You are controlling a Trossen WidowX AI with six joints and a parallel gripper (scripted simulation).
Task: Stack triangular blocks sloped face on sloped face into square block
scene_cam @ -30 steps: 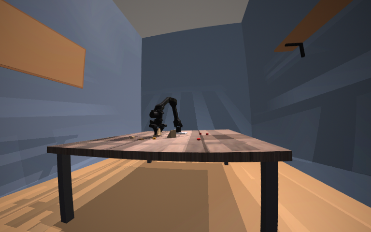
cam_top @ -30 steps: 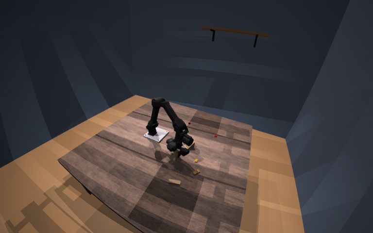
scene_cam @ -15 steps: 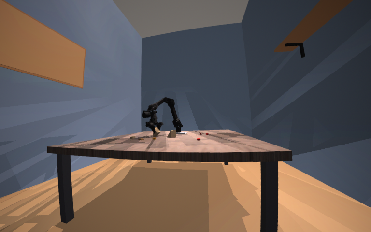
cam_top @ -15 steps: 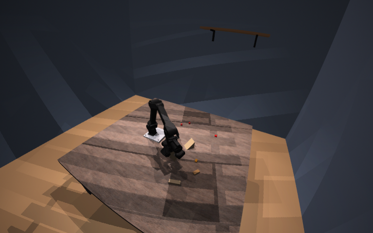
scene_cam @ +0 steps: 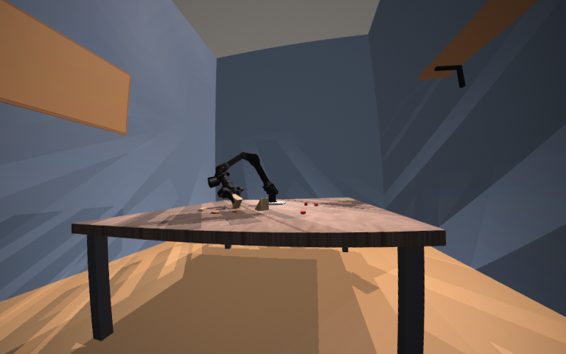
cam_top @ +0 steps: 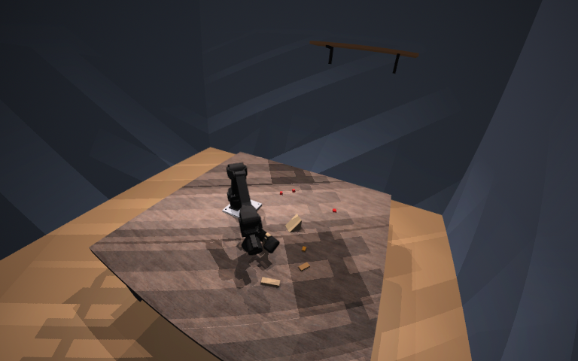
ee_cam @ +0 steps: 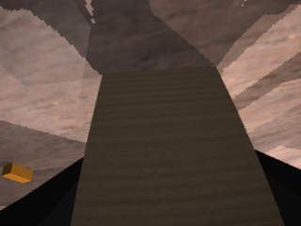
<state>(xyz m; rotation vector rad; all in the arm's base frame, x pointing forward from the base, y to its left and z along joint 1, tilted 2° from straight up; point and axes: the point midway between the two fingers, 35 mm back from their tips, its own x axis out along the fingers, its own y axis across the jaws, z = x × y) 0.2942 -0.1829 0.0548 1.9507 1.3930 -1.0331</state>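
Observation:
My gripper [cam_top: 263, 244] [scene_cam: 234, 196] is shut on a pale wooden triangular block [scene_cam: 237, 201] [ee_cam: 160, 151]. The held block looks tilted and raised above the table. In the top view the fingers hide most of it; in the wrist view its shaded face fills the middle between the dark fingers. The other triangular block [cam_top: 293, 223] [scene_cam: 263, 203] stands on the table [cam_top: 191, 293] [scene_cam: 259, 237], apart from the held one, nearer the right side in the top view. Its sloped face descends to the left in the exterior view.
A small orange cube [cam_top: 303, 248] [scene_cam: 234, 211], an orange-brown slab [cam_top: 303, 266] [scene_cam: 215, 212] and a pale slab [cam_top: 270, 281] [scene_cam: 202, 209] lie near the gripper. Red pieces [cam_top: 334, 210] [cam_top: 293, 190] [cam_top: 281, 192] [scene_cam: 303, 212] lie beyond the standing block.

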